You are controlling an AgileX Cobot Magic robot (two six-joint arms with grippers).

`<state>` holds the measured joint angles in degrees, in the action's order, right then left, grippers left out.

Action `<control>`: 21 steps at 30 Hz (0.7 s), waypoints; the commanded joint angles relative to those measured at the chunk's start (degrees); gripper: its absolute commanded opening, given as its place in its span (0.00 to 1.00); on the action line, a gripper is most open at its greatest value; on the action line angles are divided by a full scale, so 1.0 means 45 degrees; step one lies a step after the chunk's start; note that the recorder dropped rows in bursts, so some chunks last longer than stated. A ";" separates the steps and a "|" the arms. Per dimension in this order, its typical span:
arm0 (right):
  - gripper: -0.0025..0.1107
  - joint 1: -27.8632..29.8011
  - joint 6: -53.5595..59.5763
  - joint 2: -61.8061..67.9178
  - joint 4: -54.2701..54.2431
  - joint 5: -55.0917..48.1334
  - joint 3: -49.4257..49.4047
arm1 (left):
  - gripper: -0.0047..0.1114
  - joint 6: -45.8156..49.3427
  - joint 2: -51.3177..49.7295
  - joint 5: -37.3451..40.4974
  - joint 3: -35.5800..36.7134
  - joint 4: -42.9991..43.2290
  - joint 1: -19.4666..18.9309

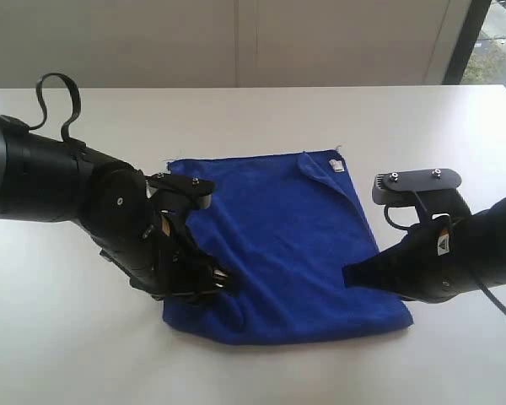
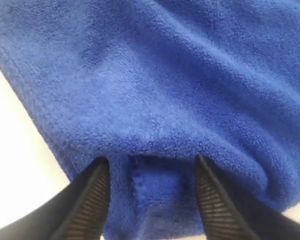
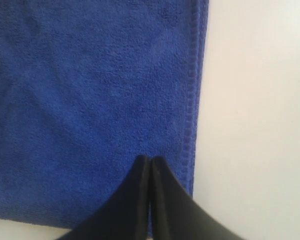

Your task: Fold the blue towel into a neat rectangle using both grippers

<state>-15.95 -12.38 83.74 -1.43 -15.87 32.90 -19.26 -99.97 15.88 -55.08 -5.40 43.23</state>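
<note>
Looking across at the blue towel (image 1: 278, 228) lying spread toward the near edge of the white tabletop (image 1: 236, 110), roughly midway between its left and right edges. Noting a small white label (image 1: 337, 165) at the towel's far right corner, beside a narrow flap turned over there, and some rumpling at the near left corner.

Holding the left gripper (image 1: 219, 278) low at that near left corner, jaws standing wide apart. Straddling, in the left wrist view, a raised fold of the blue towel (image 2: 165, 75) and a short stitched edge between the ribbed fingers (image 2: 97, 195), without pinching either.

Pointing the right gripper (image 1: 347, 276) at the towel's right edge, jaws pressed together and clamping nothing visible. Reaching, in the right wrist view, over the blue towel (image 3: 90, 75) just inside its stitched edge, beside bare tabletop (image 3: 255, 100), and leaving contact with the cloth impossible to tell.
</note>
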 commanded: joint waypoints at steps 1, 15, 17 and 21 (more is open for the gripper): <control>0.02 -0.0002 0.0034 -0.0051 0.0023 0.0122 -0.0064 | 0.53 -0.0088 0.0020 0.0554 0.0080 -0.0306 0.0066; 0.02 -0.0002 0.0146 -0.0051 0.0023 0.0122 -0.0064 | 0.04 0.0550 0.0213 0.0785 0.0080 -0.0684 0.0266; 0.02 -0.0002 0.0146 -0.0051 0.0023 0.0122 -0.0064 | 0.04 0.0576 0.0489 0.0898 0.0080 -0.0684 0.0520; 0.02 -0.0002 0.0146 -0.0051 0.0023 0.0122 -0.0064 | 0.04 0.0464 0.0652 0.1288 0.0080 -0.0684 0.0709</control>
<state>-15.95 -12.38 83.74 -1.43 -15.77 32.90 -17.11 -97.93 19.45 -55.08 -7.94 45.70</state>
